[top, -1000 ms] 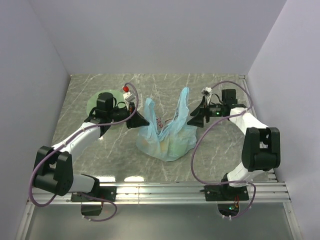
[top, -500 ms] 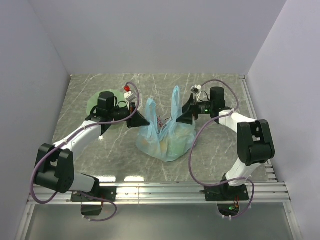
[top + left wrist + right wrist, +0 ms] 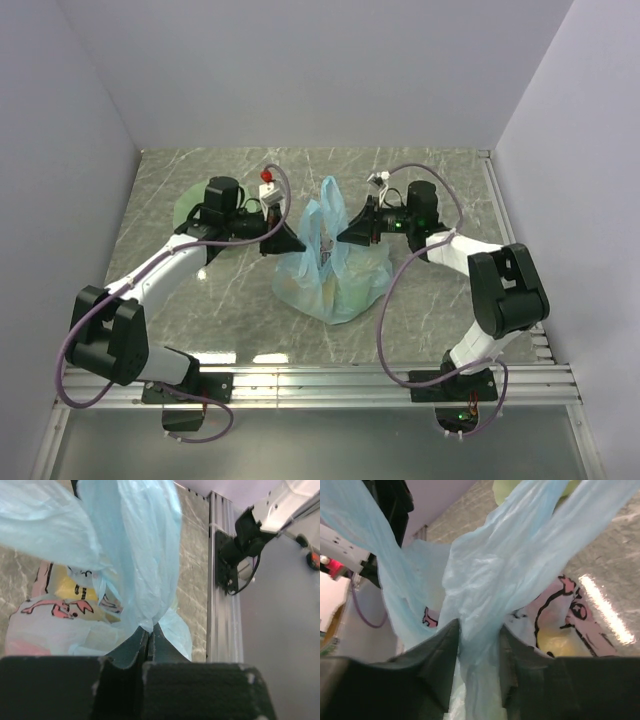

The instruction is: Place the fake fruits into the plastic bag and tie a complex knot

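Plastic bag sits on the table, pale blue, crinkly, translucent, with pink-and-black print, both handles drawn upward. Left gripper pinches one handle tight; right gripper straddles the other bunched handle, clamped or not I cannot tell.

**Layout: bag in centre, one gripper each side**

Bag stands in middle of table, w/ fruits inside. Left gripper is just left of bag top, right gripper just right of it, handles btw. them. Dish lies back-left, partly under left arm.
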### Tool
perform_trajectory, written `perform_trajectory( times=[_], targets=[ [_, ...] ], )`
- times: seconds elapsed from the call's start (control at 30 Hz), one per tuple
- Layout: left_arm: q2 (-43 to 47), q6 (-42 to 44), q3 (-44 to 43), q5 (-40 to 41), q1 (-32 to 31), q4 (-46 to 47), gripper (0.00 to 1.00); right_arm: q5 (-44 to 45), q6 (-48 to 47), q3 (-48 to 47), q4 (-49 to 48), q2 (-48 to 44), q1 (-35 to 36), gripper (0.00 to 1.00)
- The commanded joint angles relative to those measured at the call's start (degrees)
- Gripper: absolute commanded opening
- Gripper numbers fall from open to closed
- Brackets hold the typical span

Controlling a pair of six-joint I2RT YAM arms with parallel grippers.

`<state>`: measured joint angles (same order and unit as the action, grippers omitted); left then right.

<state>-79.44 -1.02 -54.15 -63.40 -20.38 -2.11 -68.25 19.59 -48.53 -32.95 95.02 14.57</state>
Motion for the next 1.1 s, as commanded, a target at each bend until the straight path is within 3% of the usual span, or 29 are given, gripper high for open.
perform_trajectory(
  times=[0.0,0.03,0.13,0.27,0.33,0.47,0.53,0.7,0.73,0.8,0.9,1.07],
  targets=[
    [1.6,9.9,-3.5,-1.2,-2.0,-6.4,0.01,3.2,-4.3,-1.1,5.0,-4.8,1.4,0.34],
    [1.8,10.9,-3.9,-1.2,-2.6,-8.2,0.01,3.4,-6.9,-1.8,8.3,-5.3,2.1,0.20],
    [1.6,17.8,-7.1,-0.1,-4.8,-14.7,0.01,5.8,-21.8,-5.9,26.2,-7.6,4.4,0.00],
    [0.7,23.8,-10.3,1.9,-7.6,-18.9,0.01,8.7,-41.6,-11.9,45.5,-9.6,7.8,0.00],
    [-0.6,25.8,-11.0,2.8,-9.2,-20.1,0.01,8.7,-46.3,-13.5,53.8,-9.8,8.7,0.00],
    [-2.1,22.0,-10.7,4.9,-9.9,-16.5,0.01,6.6,-58.4,-17.4,64.8,-10.2,8.9,0.00],
    [-2.2,20.5,-10.5,5.1,-9.9,-15.4,0.01,5.8,-61.2,-17.8,69.6,-10.6,8.9,0.04],
    [-1.4,12.8,-7.8,5.3,-9.9,-7.7,0.01,3.0,-63.4,-16.8,71.2,-12.1,9.1,0.23],
    [-1.1,11.8,-7.3,5.6,-9.8,-4.9,0.01,2.9,-63.4,-16.7,71.0,-12.3,9.2,0.33],
    [-1.0,10.3,-6.1,5.9,-10.0,-3.2,0.01,2.4,-60.2,-16.2,68.1,-12.4,9.3,0.41],
    [-1.3,8.2,-5.6,7.1,-10.6,-1.1,0.01,2.0,-54.0,-14.9,62.2,-13.0,9.3,0.59],
    [-1.9,4.1,-4.9,10.4,-12.5,3.7,0.01,0.7,-49.0,-14.8,58.9,-12.5,9.6,0.60]
  ],
)
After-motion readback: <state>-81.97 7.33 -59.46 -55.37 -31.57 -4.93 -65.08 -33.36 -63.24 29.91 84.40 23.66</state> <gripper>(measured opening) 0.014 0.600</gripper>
